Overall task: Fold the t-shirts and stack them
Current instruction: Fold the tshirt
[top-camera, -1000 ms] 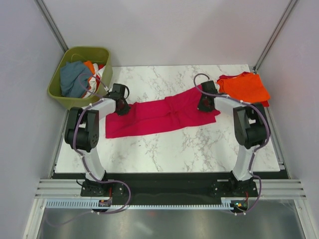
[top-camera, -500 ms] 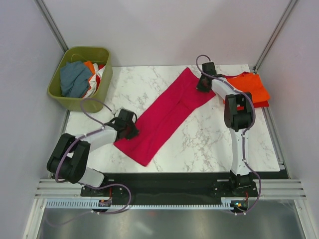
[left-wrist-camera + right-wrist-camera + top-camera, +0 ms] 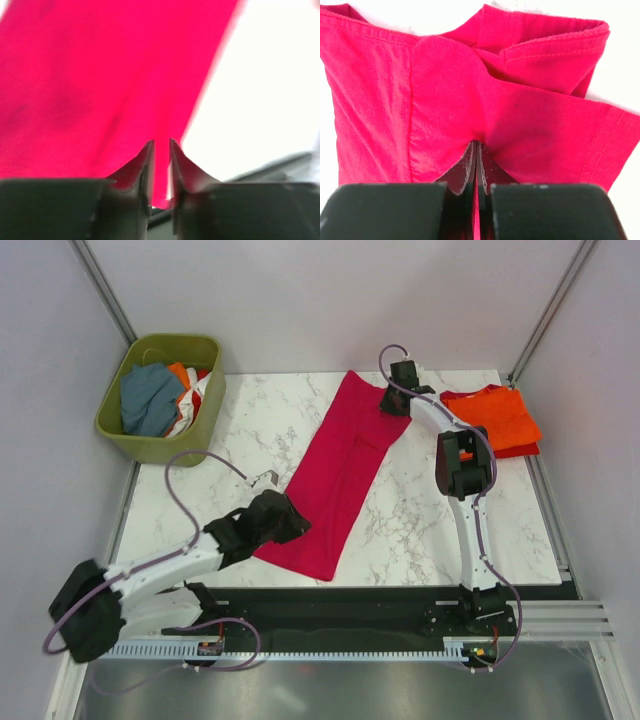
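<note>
A magenta-pink t-shirt [image 3: 340, 460] lies folded into a long strip, running diagonally from the far middle of the marble table to its near edge. My right gripper [image 3: 392, 400] is at the strip's far end, shut on a bunched fold of the cloth [image 3: 445, 100] near the collar, as the right wrist view [image 3: 477, 145] shows. My left gripper [image 3: 297, 526] is raised above the strip's near left edge. In the left wrist view its jaws [image 3: 161, 142] stand a narrow gap apart over the pink cloth [image 3: 100, 75]. An orange t-shirt [image 3: 500, 415] lies folded on a red one [image 3: 512, 451] at the far right.
An olive-green basket [image 3: 113, 425] stands off the table's far left corner, holding a grey-blue garment [image 3: 148, 400] and other clothes. The marble table [image 3: 410, 530] ends close behind the left gripper at a black front rail [image 3: 330, 598].
Both arms swung the magenta shirt from lying crosswise to lying diagonally lengthwise. The left gripper rose and moved towards the near edge and its jaws have parted slightly. The right gripper moved to the far middle.
</note>
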Robot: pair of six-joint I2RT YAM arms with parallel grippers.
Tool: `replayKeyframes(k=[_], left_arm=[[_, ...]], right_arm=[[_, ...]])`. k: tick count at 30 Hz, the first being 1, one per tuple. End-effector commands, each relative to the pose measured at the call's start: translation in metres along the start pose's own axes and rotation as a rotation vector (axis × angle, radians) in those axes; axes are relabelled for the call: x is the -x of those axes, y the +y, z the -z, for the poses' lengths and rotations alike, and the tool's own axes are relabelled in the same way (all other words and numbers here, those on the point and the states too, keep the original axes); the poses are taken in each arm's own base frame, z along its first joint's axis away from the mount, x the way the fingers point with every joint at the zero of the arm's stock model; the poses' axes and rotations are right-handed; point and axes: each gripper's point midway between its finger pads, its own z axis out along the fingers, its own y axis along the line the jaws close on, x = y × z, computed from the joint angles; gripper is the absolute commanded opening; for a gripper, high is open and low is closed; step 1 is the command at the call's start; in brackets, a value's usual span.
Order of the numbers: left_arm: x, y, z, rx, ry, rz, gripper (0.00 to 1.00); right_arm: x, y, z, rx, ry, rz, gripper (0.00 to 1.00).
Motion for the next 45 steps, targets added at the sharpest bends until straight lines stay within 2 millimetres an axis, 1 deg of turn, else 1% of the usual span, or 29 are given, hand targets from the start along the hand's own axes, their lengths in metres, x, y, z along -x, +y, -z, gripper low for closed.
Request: replayKeyframes(k=[1, 2, 3, 4, 5, 8, 9, 11, 12, 13, 14, 17, 19, 22, 23, 24, 25, 26, 27, 28, 29, 30, 32, 33, 35, 38, 40, 42, 45], left_arm=[[0.045, -0.054, 0.051, -0.245, -0.173, -0.016, 0.48], [0.053, -0.066, 0.073, -0.323, -0.198, -0.004, 0.60], [0.058, -0.078, 0.086, -0.375, -0.203, -0.003, 0.66], [0.055, -0.087, 0.098, -0.423, -0.172, 0.003, 0.69], [0.058, -0.097, 0.111, -0.462, -0.164, 0.016, 0.76], [0.052, -0.120, 0.144, -0.624, -0.113, 0.006, 0.75], [0.053, -0.122, 0.155, -0.666, -0.125, 0.011, 0.72], [0.058, -0.119, 0.162, -0.700, -0.185, -0.013, 0.64], [0.057, -0.105, 0.153, -0.652, -0.201, 0.008, 0.63], [0.063, -0.103, 0.164, -0.684, -0.245, 0.019, 0.63], [0.060, -0.100, 0.162, -0.695, -0.242, 0.019, 0.68], [0.063, -0.103, 0.171, -0.680, -0.237, -0.008, 0.68], [0.052, -0.086, 0.149, -0.540, -0.176, -0.071, 0.66], [0.044, -0.084, 0.139, -0.493, -0.120, -0.112, 0.65], [0.038, -0.078, 0.126, -0.452, -0.094, -0.116, 0.65], [0.035, -0.076, 0.122, -0.439, -0.084, -0.125, 0.64], [0.036, -0.073, 0.115, -0.420, -0.092, -0.143, 0.63], [0.033, -0.066, 0.105, -0.387, -0.088, -0.157, 0.61], [0.033, -0.061, 0.099, -0.363, -0.097, -0.164, 0.61], [0.038, -0.057, 0.093, -0.340, -0.129, -0.176, 0.60], [0.037, -0.051, 0.087, -0.316, -0.131, -0.189, 0.60], [0.036, -0.047, 0.082, -0.294, -0.131, -0.203, 0.59], [0.044, -0.043, 0.078, -0.255, -0.171, -0.228, 0.59], [0.046, -0.042, 0.076, -0.247, -0.179, -0.269, 0.58], [0.055, -0.035, 0.075, -0.194, -0.217, -0.299, 0.58], [0.068, -0.015, 0.067, -0.060, -0.265, -0.325, 0.57], [0.065, 0.004, 0.056, 0.035, -0.230, -0.338, 0.58], [0.061, 0.017, 0.047, 0.091, -0.179, -0.337, 0.58], [0.042, 0.029, 0.029, 0.132, -0.068, -0.355, 0.58]], right_arm=[[-0.055, -0.008, -0.005, -0.046, 0.112, 0.038, 0.05], [-0.048, -0.003, 0.003, -0.032, 0.094, 0.036, 0.06], [-0.052, -0.008, 0.004, -0.045, 0.096, 0.034, 0.06], [-0.050, -0.008, 0.006, -0.045, 0.087, 0.024, 0.07], [-0.044, -0.002, 0.011, -0.030, 0.069, 0.018, 0.07], [-0.043, 0.007, 0.016, -0.022, 0.049, 0.027, 0.09], [-0.041, 0.008, 0.017, -0.026, 0.038, 0.033, 0.10], [-0.040, 0.008, 0.018, -0.040, 0.025, 0.038, 0.10], [-0.041, 0.006, 0.018, -0.044, 0.026, 0.039, 0.09], [-0.042, 0.005, 0.018, -0.047, 0.027, 0.039, 0.09], [-0.042, 0.006, 0.017, -0.045, 0.029, 0.039, 0.09], [-0.047, 0.006, 0.019, -0.043, 0.038, 0.035, 0.09], [-0.051, 0.004, 0.021, -0.047, 0.044, 0.039, 0.09], [-0.052, 0.003, 0.032, -0.054, 0.041, 0.055, 0.09], [-0.044, 0.007, 0.043, -0.045, 0.020, 0.056, 0.09], [-0.054, -0.002, 0.046, -0.061, 0.036, 0.061, 0.10], [-0.051, -0.001, 0.050, -0.048, 0.018, 0.059, 0.11], [-0.043, 0.004, 0.064, -0.029, -0.006, 0.063, 0.12], [-0.053, -0.007, 0.068, -0.048, 0.008, 0.067, 0.13], [-0.051, -0.006, 0.074, -0.041, 0.001, 0.068, 0.14], [-0.041, -0.001, 0.089, -0.023, -0.026, 0.070, 0.15], [-0.049, -0.008, 0.094, -0.034, -0.014, 0.077, 0.19], [-0.040, 0.001, 0.114, 0.015, -0.053, 0.068, 0.21], [-0.055, -0.003, 0.116, 0.027, -0.022, 0.075, 0.23], [-0.060, 0.000, 0.129, 0.049, -0.014, 0.076, 0.23], [-0.069, 0.012, 0.142, 0.072, -0.019, 0.085, 0.22], [-0.078, 0.014, 0.145, 0.062, -0.018, 0.104, 0.24], [-0.076, 0.012, 0.142, 0.043, -0.028, 0.100, 0.24], [-0.079, 0.010, 0.130, 0.014, -0.007, 0.102, 0.24]])
